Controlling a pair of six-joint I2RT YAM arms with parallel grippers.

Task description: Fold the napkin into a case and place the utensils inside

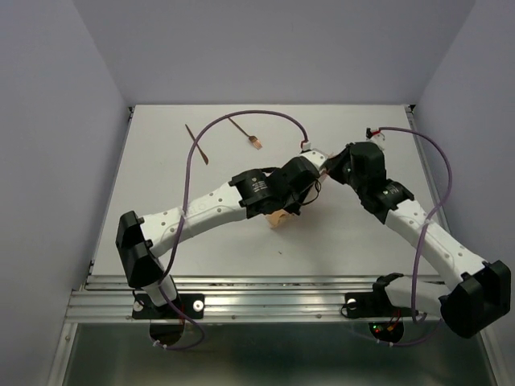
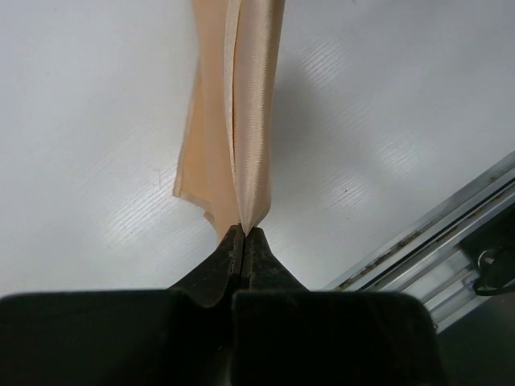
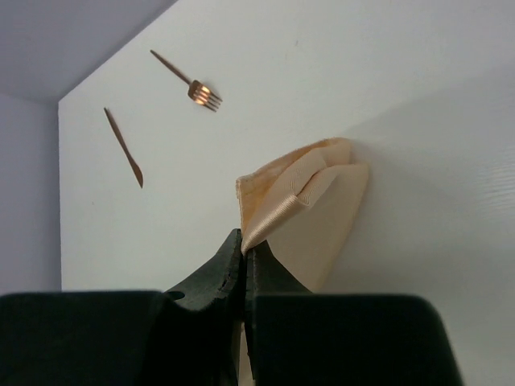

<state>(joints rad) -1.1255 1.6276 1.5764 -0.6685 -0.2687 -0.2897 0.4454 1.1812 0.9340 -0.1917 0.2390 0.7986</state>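
Both arms lean in toward the middle of the table, their wrists almost meeting there, and between them they have the napkin. From above very little of it shows: only a small peach-tan scrap peeking out under the left arm's wrist, just below the centre of the frame. The left claw is pinched tight on the cloth, its two black fingers pressed together with a fold of the shiny fabric caught at the very tips. In its own camera the napkin runs straight up from the fingertips to the top edge of the frame as a narrow, doubled strip, with a looser flap hanging off to the left. The right claw is likewise closed on the napkin, gripping a folded edge. Beyond its tips the cloth spreads into a rounded, layered bundle in the middle of that view, throwing a shadow on the white surface. The fork and the knife lie on the table in the upper left part of the overhead view, near each other but apart, and well away from the napkin. A metal rail crosses the lower right corner of the left wrist view
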